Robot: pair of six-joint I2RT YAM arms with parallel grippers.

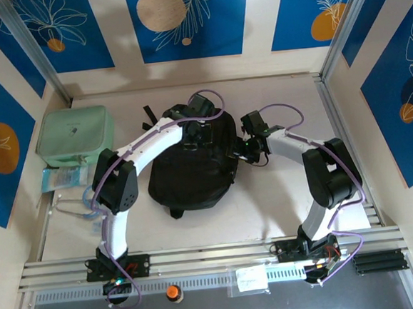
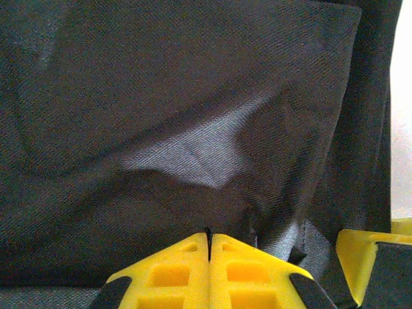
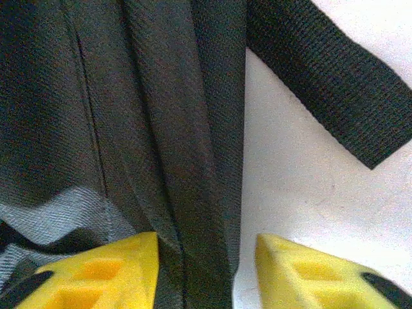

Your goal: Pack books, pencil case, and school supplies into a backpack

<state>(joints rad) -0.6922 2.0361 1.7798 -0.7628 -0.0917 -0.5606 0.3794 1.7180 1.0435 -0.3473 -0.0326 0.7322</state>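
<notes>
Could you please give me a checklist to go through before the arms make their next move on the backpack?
1. Left tool shut, up against the backpack: ok.
2. Fabric actually pinched in the left tool: cannot tell.
3. Right tool open, with a fold of backpack fabric between its fingers: ok.
4. Strap lying on the table, apart from the right tool: ok.
5. Backpack opening unzipped: cannot tell.
6. Mint-green case apart from the backpack, on its left: ok.
</notes>
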